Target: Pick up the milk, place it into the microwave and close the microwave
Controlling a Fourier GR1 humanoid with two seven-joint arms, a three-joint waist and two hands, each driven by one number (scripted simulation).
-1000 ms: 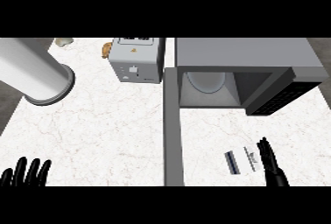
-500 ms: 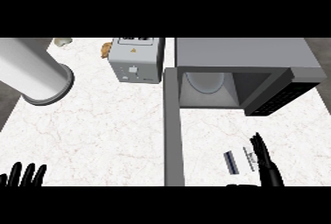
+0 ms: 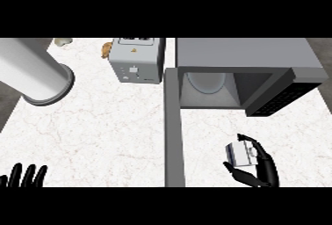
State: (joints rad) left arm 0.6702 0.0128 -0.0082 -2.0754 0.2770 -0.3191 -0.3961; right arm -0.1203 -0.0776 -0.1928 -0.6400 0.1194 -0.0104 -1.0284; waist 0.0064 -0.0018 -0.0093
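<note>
Since a moment earlier, the right hand point(image 3: 261, 165) had curled around the milk point(image 3: 238, 154), which had stood beside flat fingers before. At the near left corner the left hand point(image 3: 24, 176) rested open, fingers straight. Far left stood a white cylinder point(image 3: 32, 72), then a toaster point(image 3: 136, 60). Right of it, the microwave point(image 3: 243, 66) gaped open, its door point(image 3: 173, 132) reaching toward the near edge, left of the carton.
</note>
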